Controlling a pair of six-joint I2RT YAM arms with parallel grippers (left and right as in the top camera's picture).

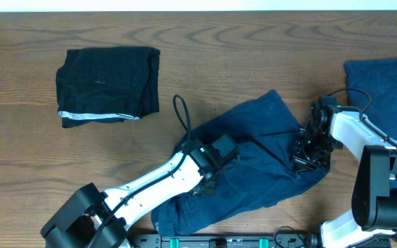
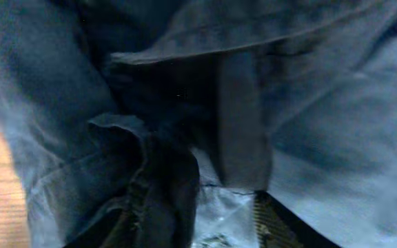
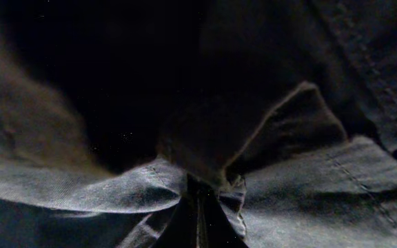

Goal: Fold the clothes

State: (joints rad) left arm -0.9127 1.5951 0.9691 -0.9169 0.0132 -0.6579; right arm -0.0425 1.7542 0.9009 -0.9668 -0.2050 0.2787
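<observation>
The wood-grain table (image 1: 253,55) is carrying three dark garments, and the biggest, the navy shorts (image 1: 260,145), is sprawling across the middle. Its long axis is running on a diagonal from the near-left edge up toward the far right. Both arms are working over this piece. The left gripper (image 2: 202,224) is hovering over it near its middle, and the right gripper (image 1: 305,162) is sitting at its right-hand border, so the cloth is stretching leftward from the right one. The right arm is therefore the nearer one for drawing that border across. The shorts are looking like a soft, matte woven fabric, rumpled into ridges with stitched seams showing. A second navy piece (image 1: 384,79) is lying flat at the far right edge, and a black piece (image 1: 109,79) with a white strip along its near edge is resting as a neat rectangle at the far left, well apart. The right jaws are closing tight on a gathered peak of the shorts. The left jaws seem to be standing apart over bunched cloth, though the close, blurred view is making that hard to confirm.
</observation>
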